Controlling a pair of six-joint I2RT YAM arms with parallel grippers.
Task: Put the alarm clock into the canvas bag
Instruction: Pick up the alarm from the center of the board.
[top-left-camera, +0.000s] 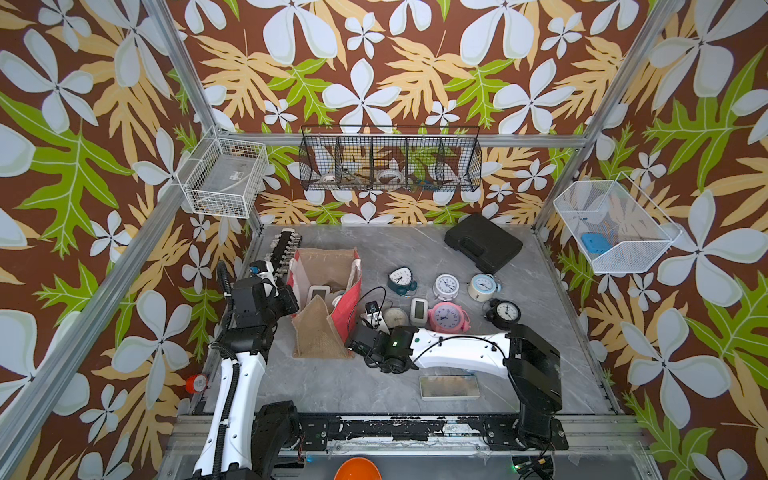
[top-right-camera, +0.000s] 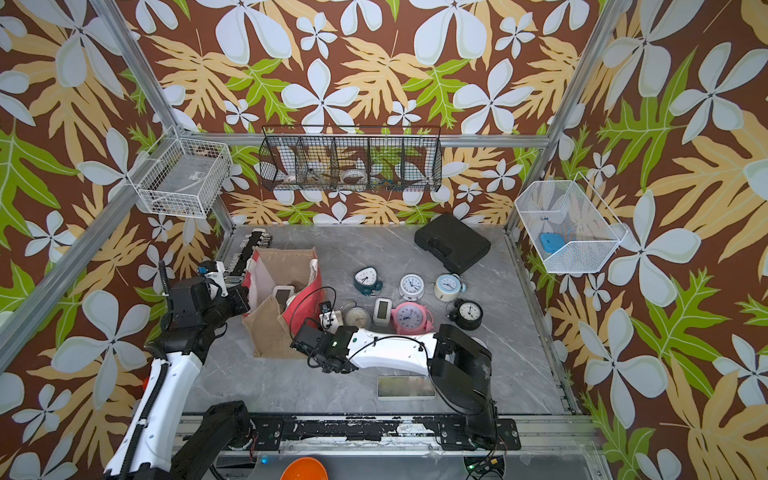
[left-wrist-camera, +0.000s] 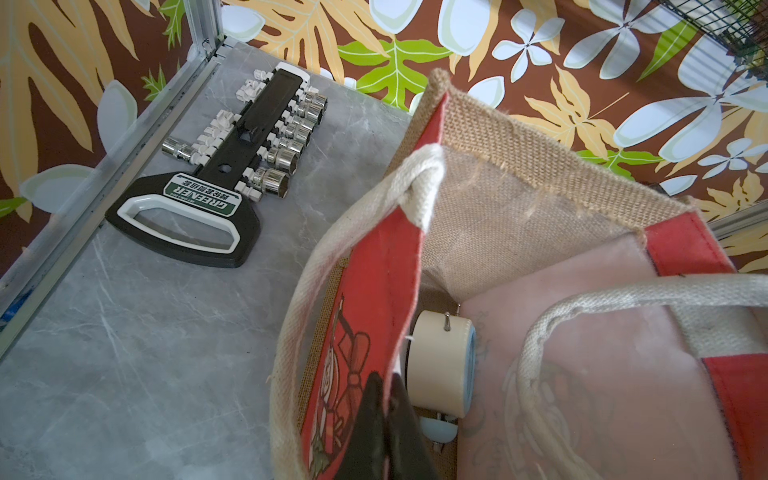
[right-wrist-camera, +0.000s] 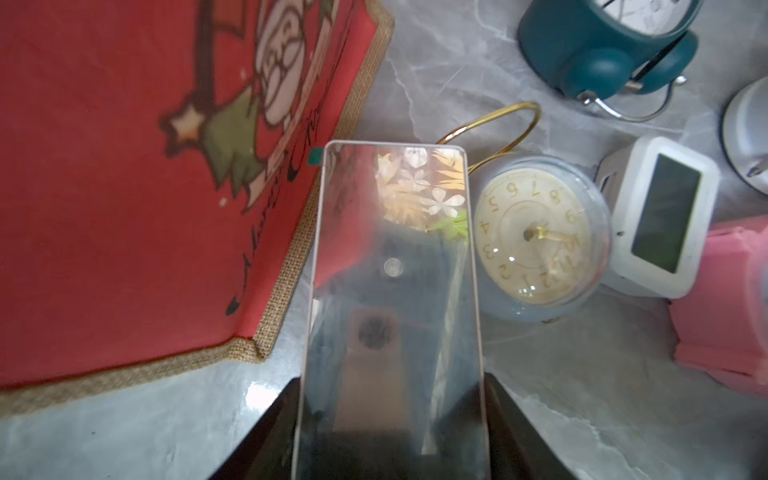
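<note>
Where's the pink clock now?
In both top views, the pink clock sits right of the bag, between the white digital clock and the black clock.

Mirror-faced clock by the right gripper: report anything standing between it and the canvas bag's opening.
Nothing loose lies between them. The mirror-faced clock, between the right gripper's fingers, stands beside the canvas bag's red side panel, so only that wall must be cleared from above. The left gripper pinches the opposite panel, holding the mouth open.

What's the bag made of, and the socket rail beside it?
The bag: coarse tan burlap-like weave, matte, frayed at the rim; red panels look like smoother printed cloth. The socket rail: matte black body, probably plastic; its sockets mirror-bright, likely chromed metal.
</note>
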